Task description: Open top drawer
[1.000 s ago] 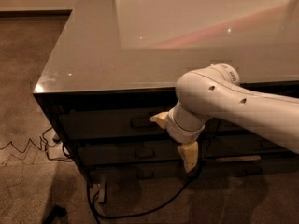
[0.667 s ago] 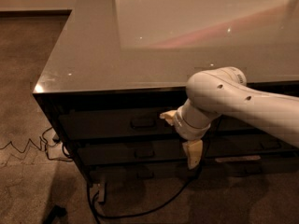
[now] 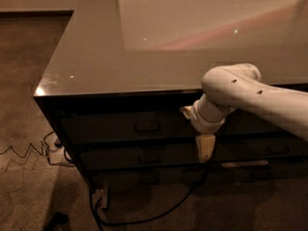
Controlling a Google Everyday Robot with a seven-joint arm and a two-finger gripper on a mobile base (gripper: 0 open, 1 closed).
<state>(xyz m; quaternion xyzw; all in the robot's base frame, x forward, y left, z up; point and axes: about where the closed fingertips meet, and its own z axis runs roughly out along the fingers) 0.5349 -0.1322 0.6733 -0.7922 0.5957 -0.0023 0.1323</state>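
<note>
The top drawer (image 3: pixel 115 126) is a wide dark front just under the cabinet's glossy top, with a small metal loop handle (image 3: pixel 147 127) at its centre. It sits flush with the cabinet front. My gripper (image 3: pixel 193 134) hangs in front of the cabinet, to the right of the handle and apart from it. Its two cream fingers are spread, one pointing left at the drawer's right end (image 3: pixel 186 111), the other pointing down (image 3: pixel 205 149). It holds nothing. My white arm (image 3: pixel 250 93) reaches in from the right.
Narrower dark drawers (image 3: pixel 144 159) lie below the top one. The neighbouring column's drawers (image 3: pixel 276 149) are at right behind my arm. The grey reflective tabletop (image 3: pixel 144 37) overhangs the fronts. Black cables (image 3: pixel 144 215) and a power strip (image 3: pixel 103 197) lie on the carpet at the cabinet's foot.
My arm and gripper have shifted to the right, further from the top drawer's handle. The drawer has not moved.
</note>
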